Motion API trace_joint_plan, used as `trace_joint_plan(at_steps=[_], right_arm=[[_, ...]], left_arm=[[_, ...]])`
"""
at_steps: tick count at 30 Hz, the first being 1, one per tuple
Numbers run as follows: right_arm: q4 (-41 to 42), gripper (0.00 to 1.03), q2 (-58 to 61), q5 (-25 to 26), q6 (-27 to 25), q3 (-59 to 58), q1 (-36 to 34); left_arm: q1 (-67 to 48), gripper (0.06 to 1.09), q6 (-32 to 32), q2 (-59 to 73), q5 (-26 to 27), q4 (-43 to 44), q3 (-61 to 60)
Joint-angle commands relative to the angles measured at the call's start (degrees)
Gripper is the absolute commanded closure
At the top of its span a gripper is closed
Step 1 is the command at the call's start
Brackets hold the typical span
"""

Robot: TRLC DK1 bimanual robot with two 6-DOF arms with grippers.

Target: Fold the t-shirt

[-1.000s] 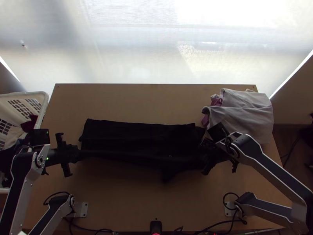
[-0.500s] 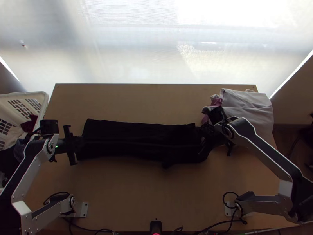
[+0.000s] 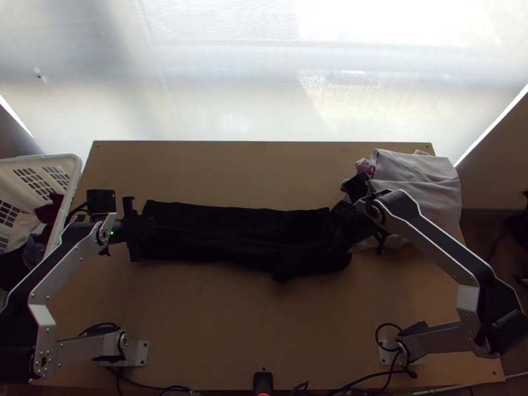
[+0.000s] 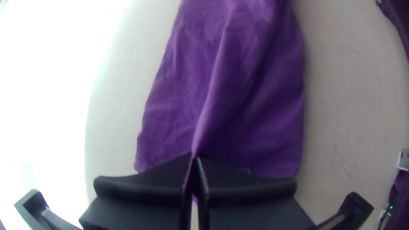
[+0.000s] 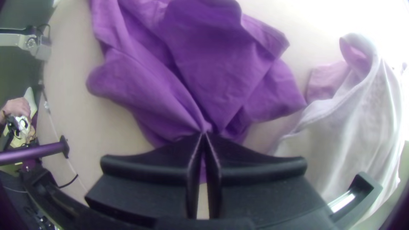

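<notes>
The t-shirt (image 3: 237, 237), black from above, lies as a long folded strip across the middle of the table. At its left end is my left gripper (image 3: 146, 228); at its right end, my right gripper (image 3: 342, 231). In the left wrist view the shirt (image 4: 230, 85) looks purple, and my left gripper (image 4: 195, 158) is shut on a ridge of its cloth. In the right wrist view my right gripper (image 5: 204, 134) is shut on gathered cloth of the shirt (image 5: 208, 64), with folds bunched around the fingertips.
A pile of light grey and pink cloth (image 3: 416, 185) lies at the table's back right, close to my right gripper. A white basket (image 3: 72, 173) holding clothes stands at the left edge. Bare table (image 3: 218, 317) stretches between the arm bases.
Both grippers have moved up the picture, toward the table's far edge, the left one also rightward and the right one slightly leftward. The shirt's near part has shifted the same way.
</notes>
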Motion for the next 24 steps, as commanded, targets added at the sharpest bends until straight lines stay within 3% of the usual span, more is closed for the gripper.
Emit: trace_joint_plan(at_steps=[1,13,24], right_arm=[[1.04,1.00,1.73,0.04,0.96,1.52,0.07],[3.41,1.00,4.19,0.39,0.70,-0.06,-1.86],[5.52,1.00,3.48,1.18,0.08,-2.52,-4.50]], left_arm=[[-0.67,1.05,1.54,5.00,-0.90,4.96,0.43],[0.04,1.05,2.15,10.44,-2.22,11.99,-0.45],[0.57,1.05,2.59,11.50,-2.75,12.96,-1.77]])
